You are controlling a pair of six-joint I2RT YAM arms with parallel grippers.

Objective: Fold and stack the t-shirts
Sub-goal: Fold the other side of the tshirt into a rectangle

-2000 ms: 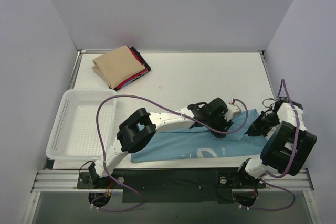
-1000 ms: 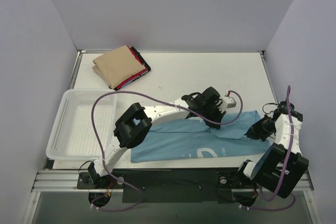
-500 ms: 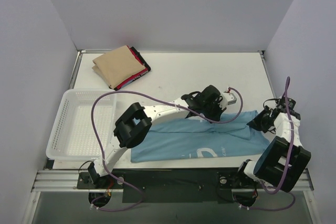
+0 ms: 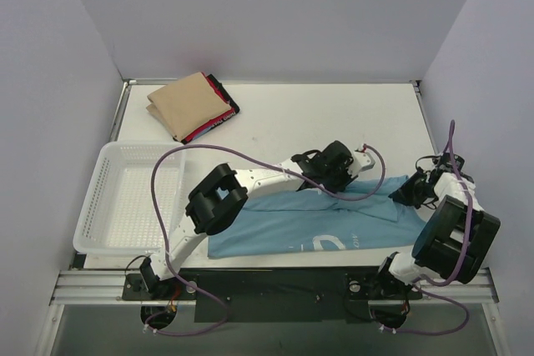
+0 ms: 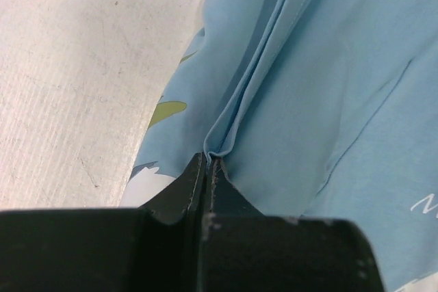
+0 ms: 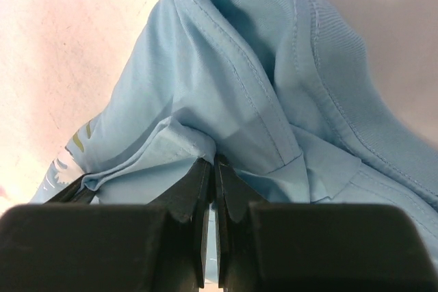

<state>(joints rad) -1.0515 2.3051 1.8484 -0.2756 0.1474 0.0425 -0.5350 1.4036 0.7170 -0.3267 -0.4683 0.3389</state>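
Note:
The light blue t-shirt [image 4: 309, 227] lies spread along the table's near edge, white lettering showing. My left gripper [image 4: 344, 174] is shut on a fold at the shirt's far edge; in the left wrist view the gripper [image 5: 207, 162] pinches a crease of the blue cloth [image 5: 321, 87]. My right gripper [image 4: 409, 193] is shut on the shirt's right end; in the right wrist view the gripper [image 6: 215, 163] pinches bunched blue cloth [image 6: 239, 80]. The folded tan t-shirt [image 4: 185, 104] rests on the folded red-and-black t-shirt [image 4: 219, 114] at the far left.
A white mesh basket [image 4: 133, 198] stands at the left near edge. Purple cables loop over both arms. Grey walls close the table on three sides.
My left gripper has pulled the shirt's far edge slightly away from me. My right gripper moved slightly away from me with the shirt's right end.

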